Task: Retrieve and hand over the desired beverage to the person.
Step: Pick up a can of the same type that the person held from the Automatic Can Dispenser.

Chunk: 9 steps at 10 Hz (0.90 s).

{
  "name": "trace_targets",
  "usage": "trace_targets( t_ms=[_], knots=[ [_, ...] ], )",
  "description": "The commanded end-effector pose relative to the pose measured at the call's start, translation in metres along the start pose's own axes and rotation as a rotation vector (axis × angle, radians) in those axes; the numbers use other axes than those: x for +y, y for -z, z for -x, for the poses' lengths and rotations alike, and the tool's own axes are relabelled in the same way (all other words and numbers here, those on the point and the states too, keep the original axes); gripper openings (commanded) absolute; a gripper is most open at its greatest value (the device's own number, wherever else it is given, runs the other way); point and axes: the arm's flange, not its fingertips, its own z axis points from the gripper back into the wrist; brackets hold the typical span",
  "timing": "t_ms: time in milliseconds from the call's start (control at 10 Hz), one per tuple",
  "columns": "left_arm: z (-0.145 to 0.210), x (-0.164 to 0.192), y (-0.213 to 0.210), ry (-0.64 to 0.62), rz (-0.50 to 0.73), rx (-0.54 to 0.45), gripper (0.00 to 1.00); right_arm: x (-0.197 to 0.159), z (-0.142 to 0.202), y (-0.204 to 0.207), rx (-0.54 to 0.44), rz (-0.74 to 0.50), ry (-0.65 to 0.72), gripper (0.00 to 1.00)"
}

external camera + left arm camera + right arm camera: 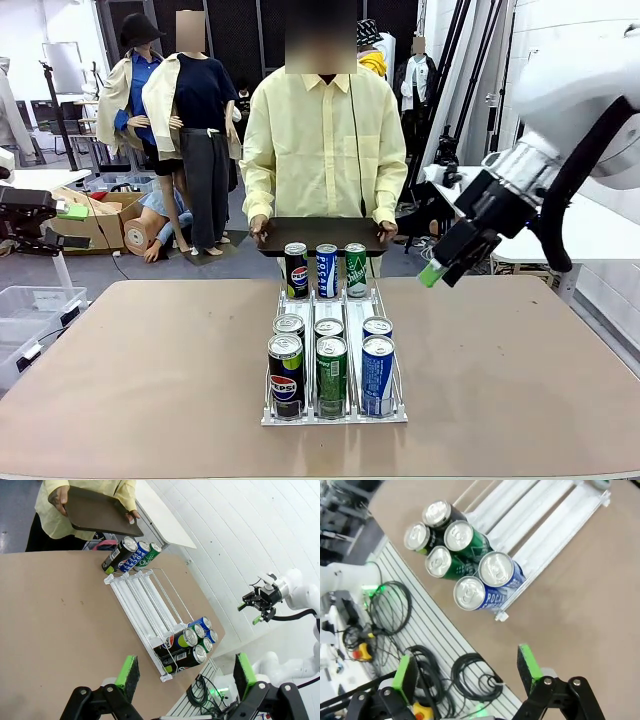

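Note:
The person [322, 140], in a pale-yellow shirt, stands at the far side holding a dark tray [320, 233] level in both hands. On the table, a white wire rack [335, 414] carries three cans at its far end: black Pepsi [296, 270], blue [327, 270] and green [356, 269]. Several more cans [331, 362] crowd its near end. My right gripper [436, 271] hangs open above the table's right side, apart from the rack; its green pads [527, 662] stand wide apart. Off the table's left edge, my left gripper [186, 671] is open and holds nothing.
White tables stand behind the right arm [580, 110]. Cables [475, 677] and a slatted strip lie below the table's near edge. A clear bin [25, 310] and cardboard boxes [95, 225] sit on the floor at the left. Bare tabletop [130, 370] flanks the rack.

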Motion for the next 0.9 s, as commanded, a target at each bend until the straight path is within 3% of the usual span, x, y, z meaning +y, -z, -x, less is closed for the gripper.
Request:
trace_targets(
  t_ms=[0, 200, 400, 800],
  knots=[
    [0.0, -0.001, -0.002, -0.002, 0.013, -0.008, 1.0, 0.022, -0.007, 0.018, 0.072, 0.114, 0.001, 1.0],
    [0.0, -0.001, -0.002, -0.002, 0.013, -0.008, 1.0, 0.043, -0.016, 0.039, 0.13, 0.207, -0.004, 1.0],
    [0.0, -0.001, -0.002, -0.002, 0.013, -0.008, 1.0, 0.062, -0.022, 0.061, 0.126, 0.33, 0.048, 1.0],
    [0.0, -0.001, -0.002, -0.002, 0.013, -0.008, 1.0, 0.075, -0.028, 0.098, 0.18, 0.435, 0.122, 1.0]
  ],
)
